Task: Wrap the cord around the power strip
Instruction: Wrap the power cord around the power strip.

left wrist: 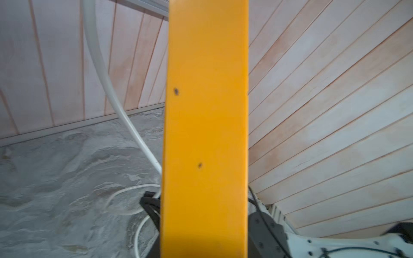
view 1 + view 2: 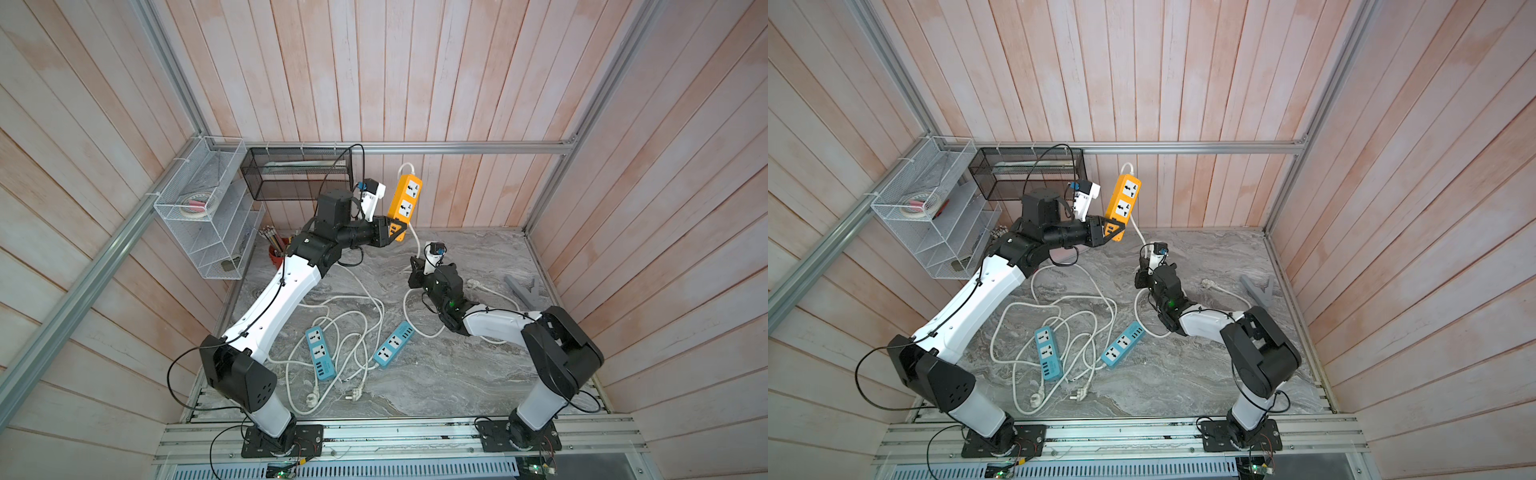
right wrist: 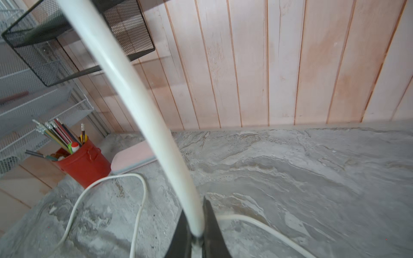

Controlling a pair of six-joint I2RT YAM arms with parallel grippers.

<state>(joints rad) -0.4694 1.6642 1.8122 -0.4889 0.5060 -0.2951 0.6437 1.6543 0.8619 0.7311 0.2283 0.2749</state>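
I hold the orange power strip (image 2: pixel 405 199), rigid and probably light, upright at the far middle, my left gripper (image 2: pixel 392 233) clamped on its lower end, while my right gripper (image 3: pixel 196 214) pinches its white cord (image 3: pixel 143 111), seemingly stiff, springy and smooth, just below the strip.

This is a robotics lab test cell dressed up as a desk corner, not a real room. Pale plank wall panels (image 2: pixel 415 62) are held in a bare aluminium frame (image 2: pixel 457 147), and the tabletop (image 2: pixel 457 374) is marble-patterned. A left arm (image 2: pixel 282 299) and a right arm (image 2: pixel 494 324) are bolted to a slotted metal rail (image 2: pixel 395 434) at the front, beside what may be exposed circuit boards (image 2: pixel 286 471). Office props fill one corner: a white wire rack (image 2: pixel 216 249), a black mesh basket (image 2: pixel 291 183) and a red pencil pot (image 3: pixel 85 163).
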